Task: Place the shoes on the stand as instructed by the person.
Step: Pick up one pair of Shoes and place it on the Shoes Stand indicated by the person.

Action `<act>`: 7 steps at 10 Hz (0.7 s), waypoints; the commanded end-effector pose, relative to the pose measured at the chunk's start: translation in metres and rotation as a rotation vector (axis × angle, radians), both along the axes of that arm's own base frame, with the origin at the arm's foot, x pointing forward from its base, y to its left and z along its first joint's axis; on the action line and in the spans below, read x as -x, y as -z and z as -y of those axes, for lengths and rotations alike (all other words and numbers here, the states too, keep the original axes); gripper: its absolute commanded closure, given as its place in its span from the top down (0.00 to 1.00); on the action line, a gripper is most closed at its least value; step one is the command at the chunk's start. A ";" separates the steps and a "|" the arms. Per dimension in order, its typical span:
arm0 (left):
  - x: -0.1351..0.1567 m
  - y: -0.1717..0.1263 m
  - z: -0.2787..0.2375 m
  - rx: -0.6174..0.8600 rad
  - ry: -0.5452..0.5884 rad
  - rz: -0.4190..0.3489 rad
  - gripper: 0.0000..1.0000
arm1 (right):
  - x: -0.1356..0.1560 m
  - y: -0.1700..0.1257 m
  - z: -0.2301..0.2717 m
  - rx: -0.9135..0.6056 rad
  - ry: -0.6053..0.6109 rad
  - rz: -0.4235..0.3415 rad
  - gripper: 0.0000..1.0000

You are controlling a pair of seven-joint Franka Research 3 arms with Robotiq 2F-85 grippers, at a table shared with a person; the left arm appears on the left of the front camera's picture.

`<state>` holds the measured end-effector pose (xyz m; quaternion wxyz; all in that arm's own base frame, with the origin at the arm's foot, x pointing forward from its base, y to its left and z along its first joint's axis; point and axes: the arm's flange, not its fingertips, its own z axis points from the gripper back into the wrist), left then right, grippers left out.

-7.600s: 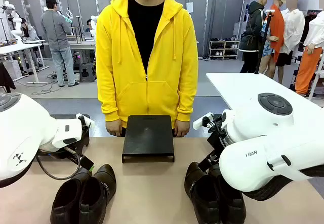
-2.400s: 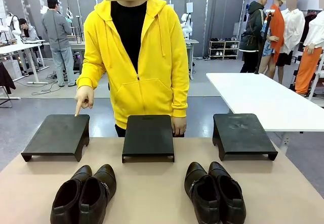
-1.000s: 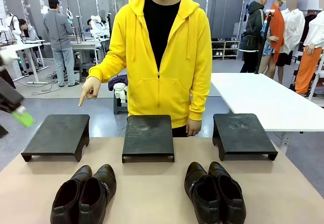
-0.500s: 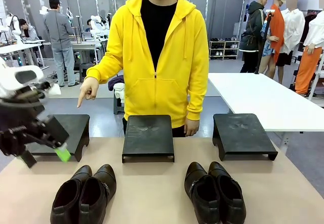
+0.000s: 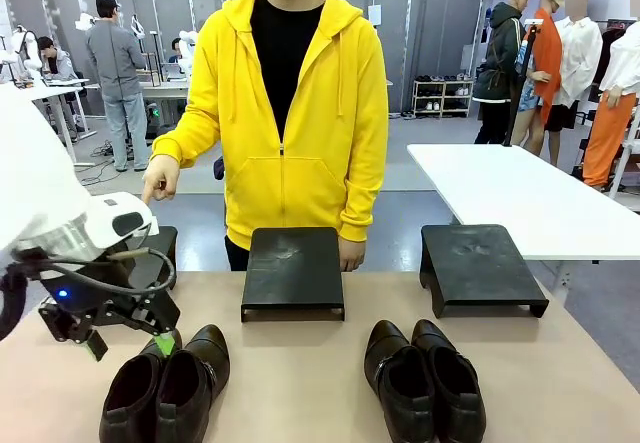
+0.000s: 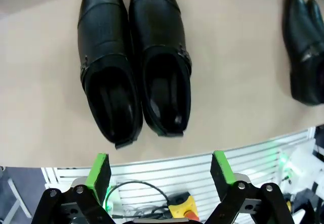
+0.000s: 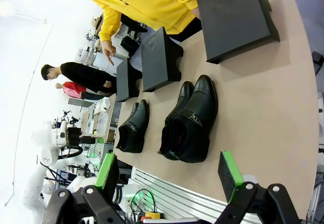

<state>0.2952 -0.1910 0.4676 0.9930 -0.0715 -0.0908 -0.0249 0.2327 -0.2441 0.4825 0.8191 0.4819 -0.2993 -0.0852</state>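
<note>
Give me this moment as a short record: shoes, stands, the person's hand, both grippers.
left pair of shoes: on the table, not gripped
right pair of shoes: on the table, not gripped
left stand, middle stand, right stand: all bare
pointing hand: index finger down toward left stand
left gripper: open, hovering over left pair
right gripper: open, holding nothing

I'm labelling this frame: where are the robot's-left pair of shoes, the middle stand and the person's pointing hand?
left pair of shoes (image 6: 158, 39): left wrist view, one shoe's vamp.
middle stand (image 5: 292, 268): front view, top face.
person's pointing hand (image 5: 160, 175): front view, knuckles.
</note>
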 end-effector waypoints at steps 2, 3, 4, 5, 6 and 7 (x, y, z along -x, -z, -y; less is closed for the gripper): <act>0.002 0.050 0.003 -0.028 -0.037 0.022 1.00 | -0.001 -0.001 0.001 -0.006 -0.010 0.005 1.00; -0.001 0.059 0.000 -0.022 -0.058 0.025 1.00 | -0.001 -0.001 0.001 -0.006 -0.010 0.005 1.00; -0.005 0.070 -0.002 -0.035 -0.098 0.037 1.00 | -0.001 -0.001 0.001 -0.006 -0.010 0.005 1.00; -0.007 0.081 -0.003 -0.063 -0.086 0.034 1.00 | -0.001 -0.001 0.001 -0.006 -0.010 0.005 1.00; -0.007 0.092 -0.004 -0.081 -0.084 0.025 1.00 | -0.001 -0.001 0.001 -0.006 -0.010 0.005 1.00; -0.006 0.100 -0.005 -0.098 -0.082 0.027 1.00 | -0.001 -0.001 0.001 -0.006 -0.010 0.005 1.00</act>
